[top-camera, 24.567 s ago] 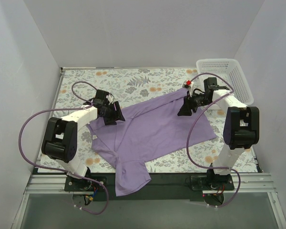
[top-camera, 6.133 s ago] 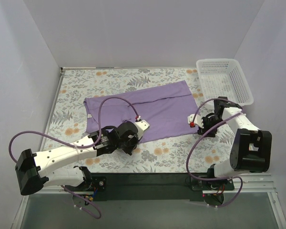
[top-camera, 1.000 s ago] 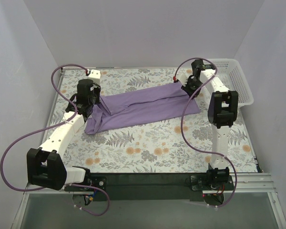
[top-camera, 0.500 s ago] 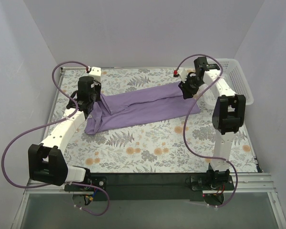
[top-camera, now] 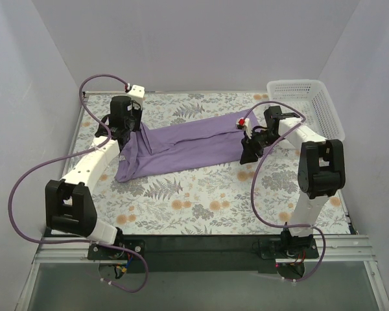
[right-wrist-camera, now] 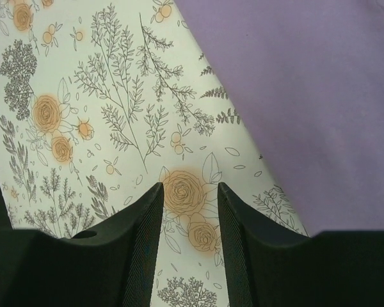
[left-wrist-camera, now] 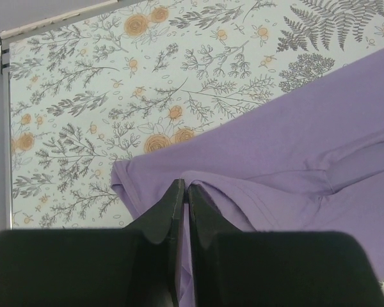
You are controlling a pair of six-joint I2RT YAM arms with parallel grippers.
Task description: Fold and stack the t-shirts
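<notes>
The lavender t-shirt lies as a long folded band across the far half of the floral table. My left gripper is at its left end, shut on a raised fold of purple cloth; the left wrist view shows the fingertips pinched together on the t-shirt fold. My right gripper hovers at the band's right end, open and empty. In the right wrist view the gripper has only the flowered cloth between its fingers, and the t-shirt edge lies up and to the right of them.
A white lattice basket stands at the back right corner, close to the right arm. The flowered tablecloth covers the table. White walls close in the left, back and right sides.
My right gripper has closed a little and is still near the shirt's right end. The left gripper has shut on the left end, risen and moved toward the back.
</notes>
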